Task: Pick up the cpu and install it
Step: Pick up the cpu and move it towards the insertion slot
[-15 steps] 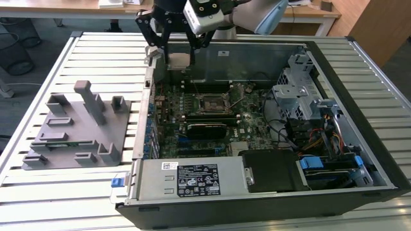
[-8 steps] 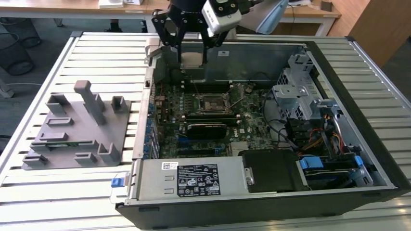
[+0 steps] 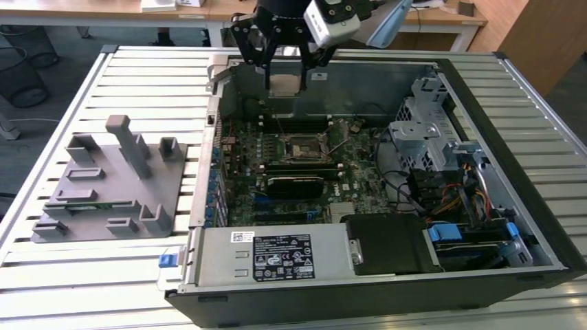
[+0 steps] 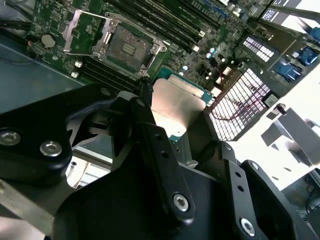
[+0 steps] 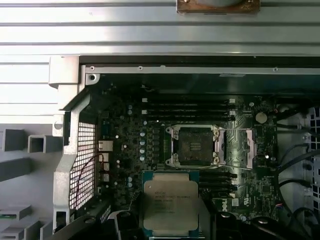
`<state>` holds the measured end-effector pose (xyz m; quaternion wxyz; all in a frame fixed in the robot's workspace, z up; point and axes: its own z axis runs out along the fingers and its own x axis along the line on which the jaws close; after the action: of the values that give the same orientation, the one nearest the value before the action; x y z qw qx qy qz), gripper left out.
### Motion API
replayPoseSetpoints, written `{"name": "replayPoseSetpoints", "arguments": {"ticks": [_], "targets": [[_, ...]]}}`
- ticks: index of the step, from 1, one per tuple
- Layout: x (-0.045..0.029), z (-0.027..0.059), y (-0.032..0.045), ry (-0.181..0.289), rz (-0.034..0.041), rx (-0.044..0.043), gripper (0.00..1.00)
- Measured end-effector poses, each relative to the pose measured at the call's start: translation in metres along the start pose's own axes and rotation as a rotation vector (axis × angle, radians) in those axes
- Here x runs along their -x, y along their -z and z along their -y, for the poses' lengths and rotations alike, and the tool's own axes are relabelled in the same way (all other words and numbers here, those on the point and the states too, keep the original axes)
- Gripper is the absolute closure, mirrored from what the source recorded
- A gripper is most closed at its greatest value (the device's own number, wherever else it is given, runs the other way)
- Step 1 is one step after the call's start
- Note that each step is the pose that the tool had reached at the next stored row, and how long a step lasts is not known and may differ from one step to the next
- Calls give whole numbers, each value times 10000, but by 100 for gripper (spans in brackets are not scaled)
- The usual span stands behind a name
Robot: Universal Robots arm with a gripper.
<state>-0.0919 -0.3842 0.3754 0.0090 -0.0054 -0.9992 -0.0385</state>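
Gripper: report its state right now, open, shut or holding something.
Gripper: shut on the cpu, which is held apart from the empty socket.

cpu edges behind the pincer fingers in the second wrist view

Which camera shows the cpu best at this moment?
The first wrist view: the cpu faces the camera, its silver lid and green rim nearly whole. The second wrist view shows the cpu slanted, partly behind a finger. The exterior view shows it small, held in the gripper above the computer case.
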Motion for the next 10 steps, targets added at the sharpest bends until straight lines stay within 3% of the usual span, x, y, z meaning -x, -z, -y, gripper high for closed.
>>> {"name": "replayPoseSetpoints", "arguments": {"ticks": [10], "targets": [[129, -7, -3, -8, 0, -1, 47]]}}
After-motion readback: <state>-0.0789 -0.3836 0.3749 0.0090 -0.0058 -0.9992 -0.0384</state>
